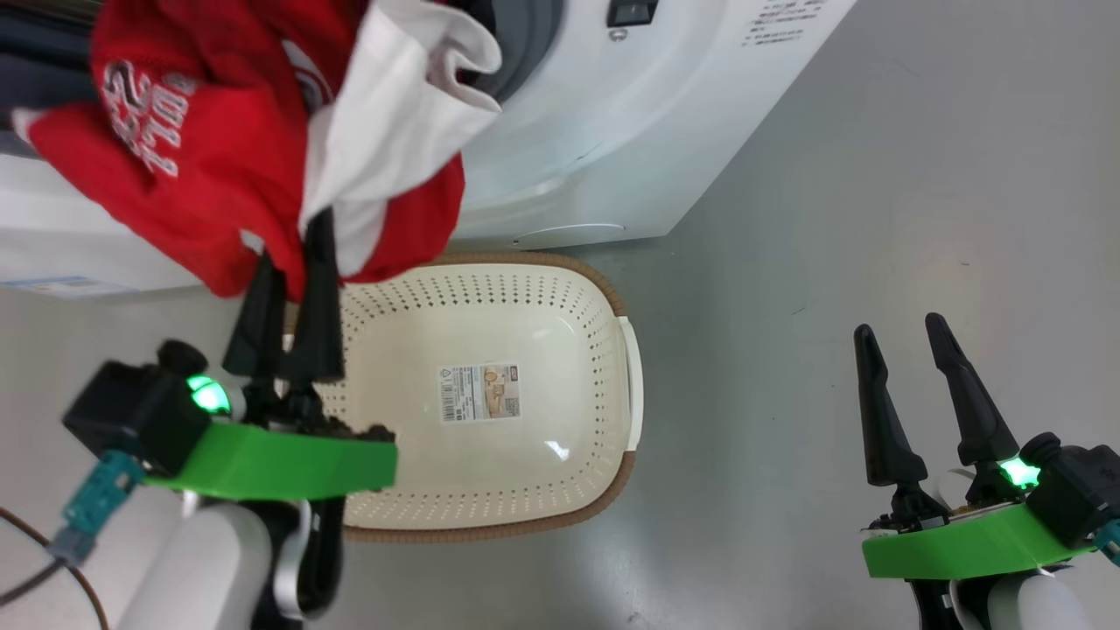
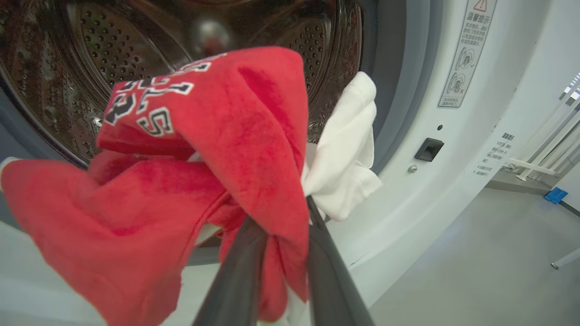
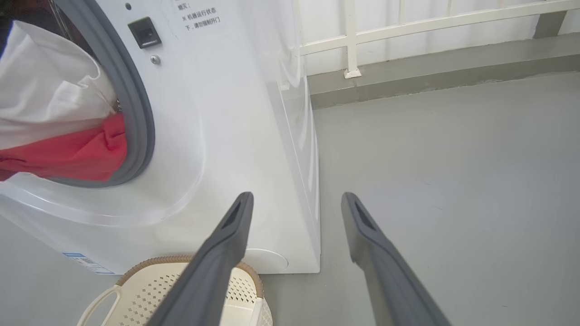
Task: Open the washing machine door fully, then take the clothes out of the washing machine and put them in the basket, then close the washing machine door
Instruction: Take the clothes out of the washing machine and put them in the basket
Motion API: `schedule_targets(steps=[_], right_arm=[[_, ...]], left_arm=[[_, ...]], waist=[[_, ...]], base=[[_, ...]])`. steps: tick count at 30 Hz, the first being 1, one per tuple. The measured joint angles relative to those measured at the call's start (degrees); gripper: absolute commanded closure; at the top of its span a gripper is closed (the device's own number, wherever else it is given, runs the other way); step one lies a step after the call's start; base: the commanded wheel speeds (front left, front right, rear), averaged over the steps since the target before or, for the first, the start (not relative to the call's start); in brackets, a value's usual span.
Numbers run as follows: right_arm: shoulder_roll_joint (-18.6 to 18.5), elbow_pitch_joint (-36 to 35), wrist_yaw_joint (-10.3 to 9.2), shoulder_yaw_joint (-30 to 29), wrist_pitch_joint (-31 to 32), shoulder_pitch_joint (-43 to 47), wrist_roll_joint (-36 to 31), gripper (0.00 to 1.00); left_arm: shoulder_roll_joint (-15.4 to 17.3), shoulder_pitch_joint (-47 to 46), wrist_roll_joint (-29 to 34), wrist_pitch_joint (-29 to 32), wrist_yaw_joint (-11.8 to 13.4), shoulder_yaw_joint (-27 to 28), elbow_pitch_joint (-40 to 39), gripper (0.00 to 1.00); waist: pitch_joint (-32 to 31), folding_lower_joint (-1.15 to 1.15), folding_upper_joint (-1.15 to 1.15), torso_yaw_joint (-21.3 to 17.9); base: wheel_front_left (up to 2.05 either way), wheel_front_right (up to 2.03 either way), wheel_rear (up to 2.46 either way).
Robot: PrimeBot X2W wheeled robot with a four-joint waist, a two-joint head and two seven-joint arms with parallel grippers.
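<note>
Head view: the left gripper (image 1: 293, 249) holds the clothes (image 1: 201, 149), with the basket (image 1: 612, 302) just beside it. Left wrist view: the washing machine (image 2: 408, 203) lies beyond the gripper. Right wrist view: the right gripper (image 3: 294, 199) stands wide and empty. The taking-out step seems in hand; next, probably a release over the basket.

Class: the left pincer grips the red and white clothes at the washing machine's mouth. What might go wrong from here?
The left pincer pinches only a fold of the clothes; the bundle may slip and miss the basket. Cloth sits against the grey gasket of the washing machine and might snag there.
</note>
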Motion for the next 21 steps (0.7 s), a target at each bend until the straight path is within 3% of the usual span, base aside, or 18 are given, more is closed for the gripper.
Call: schedule_targets(steps=[12, 21], right_arm=[[0.0, 0.0, 0.0, 0.1, 0.0, 0.0, 0.0, 0.0], [0.0, -0.2, 0.0, 0.0, 0.0, 0.0, -0.3, 0.0]], left_arm=[[-0.6, 2.9, 0.2, 1.4, 1.5, -2.8, -4.2, 1.0], [-1.9, 4.7, 0.0, 2.6, 1.6, -5.8, -2.9, 1.0]], waist=[[-0.4, 0.0, 0.0, 1.0], [-0.3, 0.0, 0.0, 0.8]], base=[[0.0, 0.0, 0.0], [0.0, 0.0, 0.0]])
